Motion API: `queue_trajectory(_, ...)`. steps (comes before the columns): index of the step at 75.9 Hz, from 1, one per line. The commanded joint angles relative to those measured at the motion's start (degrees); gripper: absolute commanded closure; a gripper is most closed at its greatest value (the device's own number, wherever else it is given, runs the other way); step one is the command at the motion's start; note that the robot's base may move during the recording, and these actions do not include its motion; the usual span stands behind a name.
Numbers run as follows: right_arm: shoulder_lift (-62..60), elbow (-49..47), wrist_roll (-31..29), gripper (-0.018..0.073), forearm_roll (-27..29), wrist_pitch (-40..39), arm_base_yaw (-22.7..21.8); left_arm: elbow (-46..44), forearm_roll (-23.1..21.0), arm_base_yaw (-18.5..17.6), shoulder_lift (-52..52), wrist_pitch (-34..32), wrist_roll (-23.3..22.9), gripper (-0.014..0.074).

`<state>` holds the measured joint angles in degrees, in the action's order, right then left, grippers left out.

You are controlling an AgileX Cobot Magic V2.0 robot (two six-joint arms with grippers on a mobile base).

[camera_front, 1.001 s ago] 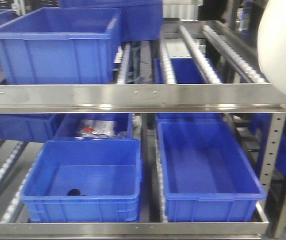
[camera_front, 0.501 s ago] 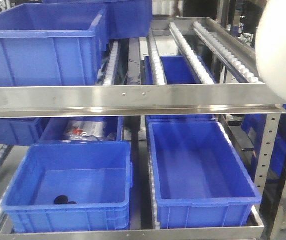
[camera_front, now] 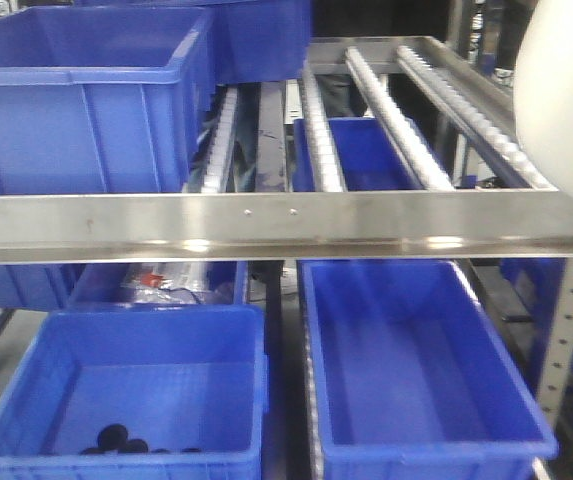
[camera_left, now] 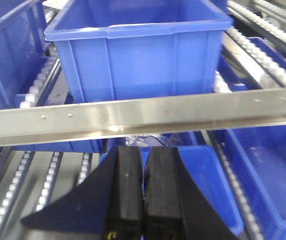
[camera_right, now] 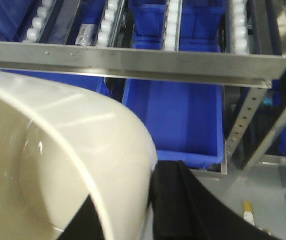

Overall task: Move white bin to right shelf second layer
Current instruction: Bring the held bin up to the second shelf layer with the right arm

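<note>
Now right hand (camera_right: 150, 207) pinches the white bin (camera_right: 58, 165) rim; left hand (camera_left: 143, 192) pressed together.

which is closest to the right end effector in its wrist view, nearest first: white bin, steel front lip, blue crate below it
1. white bin, gripped at its rim by the right end effector.
2. blue crate, below the lip, centre.
3. steel front lip, across the top.

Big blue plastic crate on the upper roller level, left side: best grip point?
Probably the big blue plastic crate's thick rolled top rim at the front wall, approached from the front above the steel front lip. The walls are tall, flat and ribbed, with no handles visible.
</note>
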<state>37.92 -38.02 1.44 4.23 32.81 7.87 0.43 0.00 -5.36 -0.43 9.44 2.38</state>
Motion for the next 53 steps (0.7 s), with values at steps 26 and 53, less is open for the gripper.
queue_trajectory(26,0.1,-1.8,0.0,0.0503,0.2,-5.4,-0.3,2.1,0.0,-0.3,-0.8,-5.0,-0.2,0.0512)
queue_trajectory(53,0.1,-1.8,0.0,0.0503,0.2,-5.4,-0.3,2.1,0.0,-0.3,-0.8,-5.0,-0.2,0.0512)
